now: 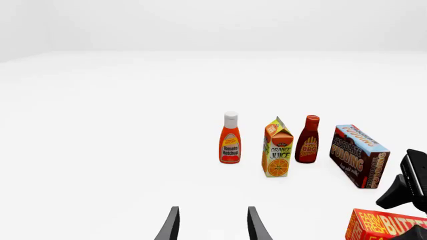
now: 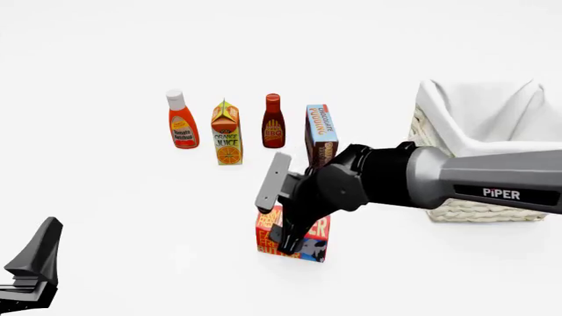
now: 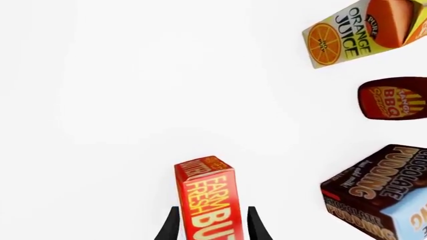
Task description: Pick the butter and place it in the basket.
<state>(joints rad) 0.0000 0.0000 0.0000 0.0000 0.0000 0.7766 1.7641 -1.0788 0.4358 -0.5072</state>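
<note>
Plain white table [image 2: 131, 217]. Front view: right gripper [image 2: 297, 242] is down over the upright butter [image 2: 274, 238], basket [image 2: 457, 209] off right. Right wrist: fingers either side of the carton, can't tell if gripping. Left wrist: left gripper [image 1: 210, 225] spread, holding nothing.

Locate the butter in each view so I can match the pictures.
Left wrist: butter at the lower right corner, partly cut off.
Front: lower centre, under the right tool.
Right wrist: bottom centre, between the fingers.
Shared landmark: pudding box.
</note>
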